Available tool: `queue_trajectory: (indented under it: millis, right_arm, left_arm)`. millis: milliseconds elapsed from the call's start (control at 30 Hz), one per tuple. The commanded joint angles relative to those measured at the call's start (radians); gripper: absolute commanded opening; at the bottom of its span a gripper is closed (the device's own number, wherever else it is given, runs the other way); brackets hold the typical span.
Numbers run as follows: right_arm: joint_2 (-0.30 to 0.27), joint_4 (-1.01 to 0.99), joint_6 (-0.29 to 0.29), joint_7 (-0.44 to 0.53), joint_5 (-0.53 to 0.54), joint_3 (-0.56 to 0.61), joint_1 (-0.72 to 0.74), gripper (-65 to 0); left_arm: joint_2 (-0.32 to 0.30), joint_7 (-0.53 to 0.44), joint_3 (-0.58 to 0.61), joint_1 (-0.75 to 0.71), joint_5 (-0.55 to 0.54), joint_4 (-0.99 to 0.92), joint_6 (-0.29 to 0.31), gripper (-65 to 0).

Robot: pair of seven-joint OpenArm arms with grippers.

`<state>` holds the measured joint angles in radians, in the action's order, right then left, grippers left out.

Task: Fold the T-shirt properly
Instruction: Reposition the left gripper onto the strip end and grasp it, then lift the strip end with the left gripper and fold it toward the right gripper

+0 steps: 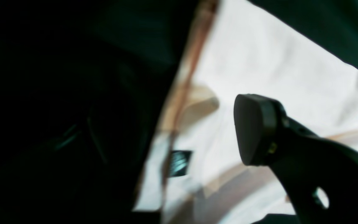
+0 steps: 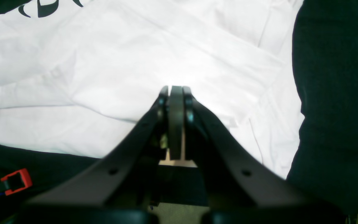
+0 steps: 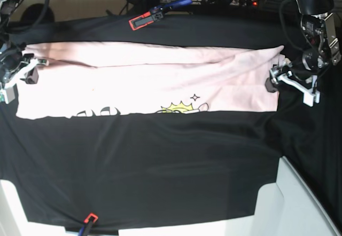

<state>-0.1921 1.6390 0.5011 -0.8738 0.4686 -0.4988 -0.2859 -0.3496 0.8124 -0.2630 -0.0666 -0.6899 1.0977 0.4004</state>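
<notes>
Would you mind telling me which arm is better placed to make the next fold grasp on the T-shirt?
Probably the left: its left claw stands open at the T-shirt end. The right claw is shut.

Base view: set high, aimed down over whole table, far off; T-shirt (image 3: 144,81) seen full length between both grippers. Left wrist view: mounted behind left gripper (image 1: 197,130), very close, blurred. Right wrist view: mounted behind right gripper (image 2: 176,93), close. T-shirt shared by all views.
</notes>
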Motion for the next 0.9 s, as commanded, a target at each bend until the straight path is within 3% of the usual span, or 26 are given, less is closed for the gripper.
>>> queue_trajectory:
  millis: [0,167,400,667,733,800,867]
  right_arm:
    - [-0.013,0.02,0.006,0.014,0.014,-0.005,0.004,-64.7]
    - [-0.013,0.019,0.006,0.014,0.014,-0.007,0.004,-64.7]
    - [-0.013,0.016,0.006,0.015,0.014,-0.004,0.004,-64.7]
    - [-0.013,0.014,0.006,0.014,0.014,-0.004,0.004,-64.7]
    - [-0.013,0.014,0.006,0.014,0.014,-0.004,0.004,-64.7]
    - [-0.013,0.014,0.006,0.014,0.014,-0.004,0.004,-64.7]
    - [-0.013,0.014,0.006,0.014,0.014,-0.004,0.004,-64.7]
  left_arm:
    - [0.007,0.032,0.024,0.003,-0.017,0.002,0.007,-10.9]
    - [0.047,0.032,0.06,0.001,-0.017,0.002,0.007,-12.3]
    - [0.059,0.038,0.061,-0.016,-0.018,0.052,0.007,-44.5]
    - [0.059,0.035,0.049,-0.034,-0.018,0.091,0.007,-47.4]
    - [0.056,0.035,0.049,-0.032,-0.018,0.091,0.007,-52.9]
    - [0.054,0.035,0.049,-0.028,-0.018,0.092,0.007,-63.5]
    - [0.053,0.035,0.047,-0.026,-0.018,0.094,0.007,-65.0]
